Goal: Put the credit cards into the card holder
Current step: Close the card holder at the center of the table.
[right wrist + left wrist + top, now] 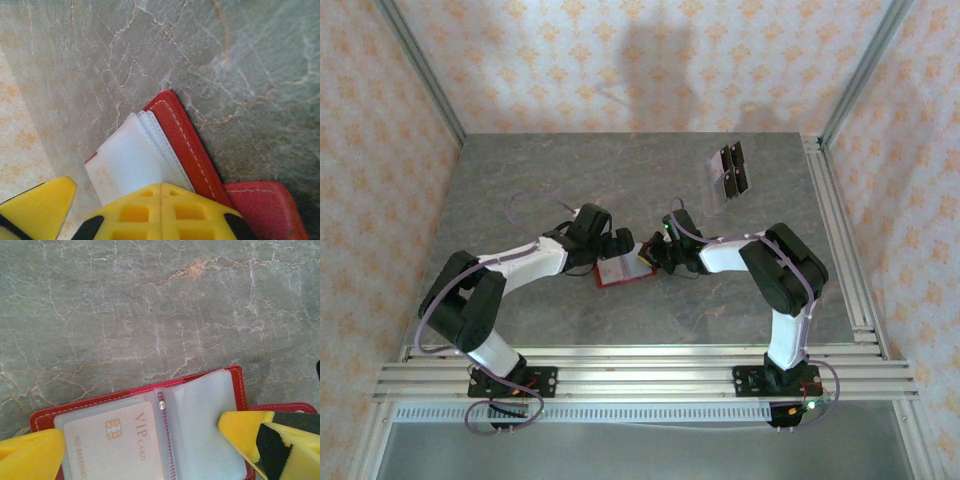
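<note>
**Top external.** The card holder (623, 271) lies open near the middle of the grey stone table (520, 180), between the two arms. The left gripper (617, 248) is at its far-left edge and the right gripper (658, 258) is at its right edge. The credit cards (731, 171) sit in a dark cluster on a clear sheet towards the far right corner, well apart from both grippers. There is bare table all round them. The tabletop to the left and the far side is open. Aluminium rails (840, 240) bound the right edge.

**Left wrist.** The left gripper (140, 437) stands spread wide and holds nothing, with one yellow finger at each side of the open card holder (90, 403). A VIP card (117, 440) lies inside the left clear pocket. On the right, a clear sleeve (205, 420) lifts off the cover. Beyond the holder's red top edge the table is bare.

**Right wrist.** The right gripper (161, 190) has its fingers pressed fully together. Their tips sit over the fanned clear sleeves (132, 160), which are raised off the card holder's red cover (182, 145). Whether a sleeve is pinched between the fingers cannot be told. Open table lies above and to the right of the cover's stitched edge.
</note>
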Available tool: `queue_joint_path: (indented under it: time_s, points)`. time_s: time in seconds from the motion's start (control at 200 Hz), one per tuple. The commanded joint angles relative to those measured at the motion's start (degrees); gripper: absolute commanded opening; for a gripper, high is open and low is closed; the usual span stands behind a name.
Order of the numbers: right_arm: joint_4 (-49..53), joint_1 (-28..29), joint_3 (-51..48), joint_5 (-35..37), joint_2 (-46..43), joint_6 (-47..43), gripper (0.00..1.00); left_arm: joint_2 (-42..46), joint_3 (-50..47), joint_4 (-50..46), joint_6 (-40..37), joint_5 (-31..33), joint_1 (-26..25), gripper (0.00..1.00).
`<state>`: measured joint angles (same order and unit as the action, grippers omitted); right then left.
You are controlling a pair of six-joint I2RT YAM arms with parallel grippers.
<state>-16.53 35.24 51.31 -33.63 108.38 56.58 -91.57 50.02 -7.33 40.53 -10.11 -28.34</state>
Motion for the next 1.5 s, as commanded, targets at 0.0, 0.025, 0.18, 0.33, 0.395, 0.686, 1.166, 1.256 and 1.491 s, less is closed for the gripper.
queue_joint_path:
  time_s: [0.0, 0.025, 0.18, 0.33, 0.395, 0.686, 1.166, 1.256, 1.491]
  points:
    - [7.68, -0.70, -2.97, 9.15, 2.11, 0.08, 0.00, -0.78, -0.78, 2.63, -0.10, -0.34, 0.60, 1.00]
    - [7.70, -0.70, -3.05, 9.20, 2.07, 0.11, 0.00, -0.93, -0.87, 2.74, -0.10, -0.31, 0.53, 1.00]
    - [7.57, -0.70, -3.56, 9.84, 1.50, 0.38, 0.00, -1.07, -2.31, 2.96, 0.07, 0.23, 0.62, 1.00]
    - [7.51, -0.70, -3.84, 9.90, 1.60, 0.64, 0.00, -0.43, -3.60, 2.59, 0.08, 2.40, 0.61, 1.00]
    - [7.65, -0.68, -4.31, 10.25, 1.26, 0.79, 0.00, -0.67, -3.76, 2.75, 0.07, 2.45, 0.58, 1.00]
    - [6.45, -0.36, -8.96, 13.25, -2.59, 3.38, 0.00, -2.82, -1.46, 3.12, -1.28, 2.30, 0.61, 1.00]
    - [-1.16, 1.00, -10.09, 18.52, -1.46, 11.99, 0.00, -2.11, 4.33, -2.44, -5.15, 1.23, 1.71, 1.00]
    - [-3.02, 0.98, -10.09, 18.22, -0.87, 13.08, 0.00, -0.74, 3.83, -3.59, -5.54, 1.32, 1.91, 1.00]
    - [-2.63, 0.97, -5.90, 11.76, -3.38, 7.62, 0.02, 2.15, 1.73, -4.94, -5.73, 1.38, 2.46, 1.00]
